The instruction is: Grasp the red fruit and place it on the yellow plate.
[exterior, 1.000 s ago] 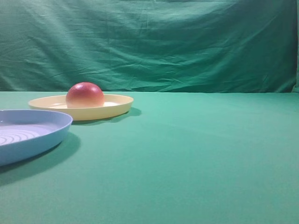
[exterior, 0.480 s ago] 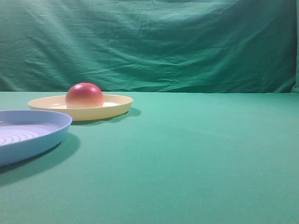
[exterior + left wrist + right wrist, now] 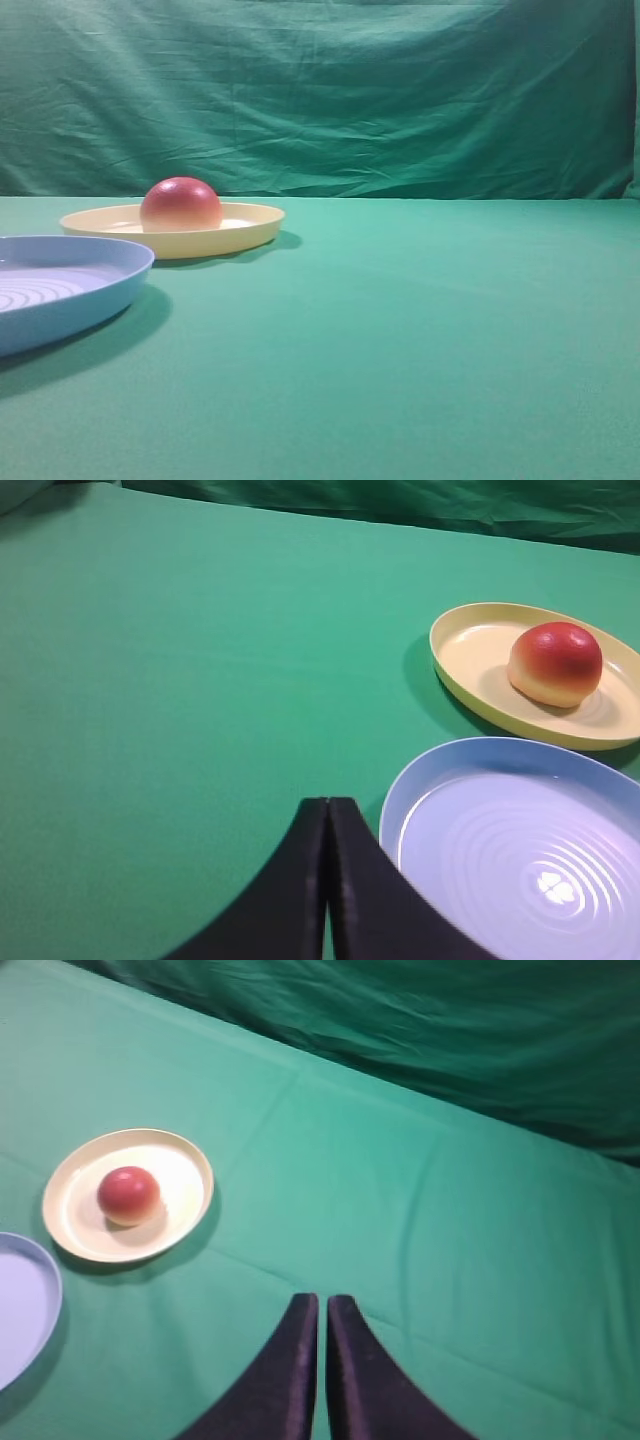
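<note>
The red fruit (image 3: 181, 204) rests flat side down on the yellow plate (image 3: 250, 225) at the left of the green table; it also shows on the yellow plate (image 3: 460, 655) as the red fruit (image 3: 555, 663) and, from higher up, the red fruit (image 3: 128, 1194) on the yellow plate (image 3: 185, 1165). My left gripper (image 3: 328, 802) is shut with nothing in it, beside the blue plate and well short of the fruit. My right gripper (image 3: 322, 1300) is shut and empty, high above the cloth, far right of the yellow plate. Neither gripper shows in the exterior high view.
A light-blue plate (image 3: 120, 275) with concentric ridges lies in front of the yellow plate, near the left edge; it is also seen as the light-blue plate (image 3: 400, 800) and the light-blue plate (image 3: 45, 1305). A green cloth backdrop (image 3: 400, 100) hangs behind the table.
</note>
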